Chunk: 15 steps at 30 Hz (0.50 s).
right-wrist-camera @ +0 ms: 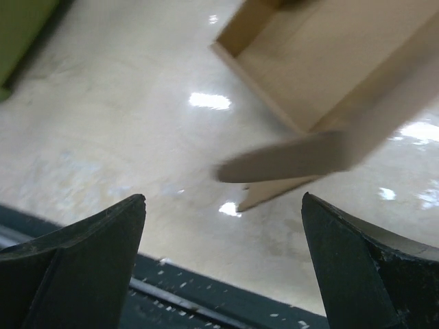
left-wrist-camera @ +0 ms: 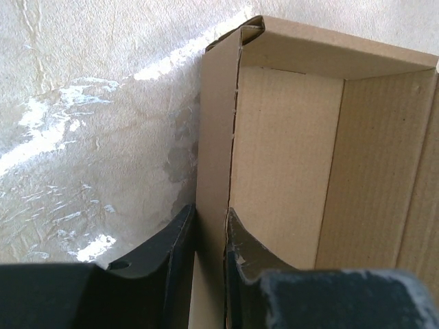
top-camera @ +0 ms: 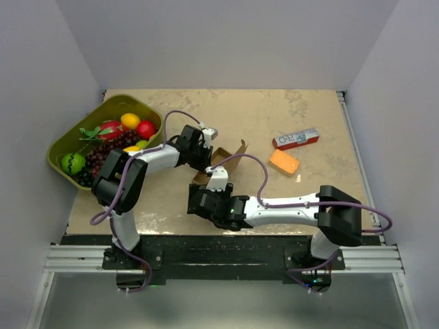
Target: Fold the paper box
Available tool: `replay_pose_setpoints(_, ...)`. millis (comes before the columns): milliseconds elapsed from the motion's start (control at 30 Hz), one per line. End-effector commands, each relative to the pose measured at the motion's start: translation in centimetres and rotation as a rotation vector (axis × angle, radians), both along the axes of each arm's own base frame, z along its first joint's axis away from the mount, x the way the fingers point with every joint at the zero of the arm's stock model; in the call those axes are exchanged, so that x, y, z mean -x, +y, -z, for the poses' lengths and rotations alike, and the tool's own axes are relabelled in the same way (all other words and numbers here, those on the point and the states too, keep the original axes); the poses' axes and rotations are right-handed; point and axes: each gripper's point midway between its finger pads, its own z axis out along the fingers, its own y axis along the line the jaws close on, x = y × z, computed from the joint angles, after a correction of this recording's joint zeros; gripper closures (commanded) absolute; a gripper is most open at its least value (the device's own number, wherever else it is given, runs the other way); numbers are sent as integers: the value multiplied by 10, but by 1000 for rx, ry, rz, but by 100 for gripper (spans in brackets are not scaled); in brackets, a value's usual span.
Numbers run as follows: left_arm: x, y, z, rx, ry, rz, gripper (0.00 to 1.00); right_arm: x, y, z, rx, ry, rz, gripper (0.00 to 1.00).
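Gripping paper box (left-wrist-camera: 288,164) wall, left hand (left-wrist-camera: 209,216)

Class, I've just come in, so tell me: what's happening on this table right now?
A brown cardboard box is being folded on the table. The left claw pinches one of the box's upright walls. The right claw is wide open and holds nothing, with the box just ahead of it. The box is only partly folded, its top open.

My left arm (top-camera: 156,157) and right arm (top-camera: 281,208) wear white shells over black joints, purple cable (top-camera: 177,112) looping along each; fingers (right-wrist-camera: 82,267) black.
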Motion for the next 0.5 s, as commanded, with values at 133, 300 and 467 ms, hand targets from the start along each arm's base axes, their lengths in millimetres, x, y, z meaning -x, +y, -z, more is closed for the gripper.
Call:
replay_pose_setpoints(133, 8, 2, 2, 15, 37, -8, 75, -35, -48, -21, 83, -173, 279, 1)
replay_pose_setpoints(300, 8, 2, 0, 15, 26, -4, 75, -43, -58, -18, 98, -185, 279, 8)
replay_pose_setpoints(467, 7, 2, -1, 13, 22, -7, 75, -43, -64, -25, 57, -212, 259, 31)
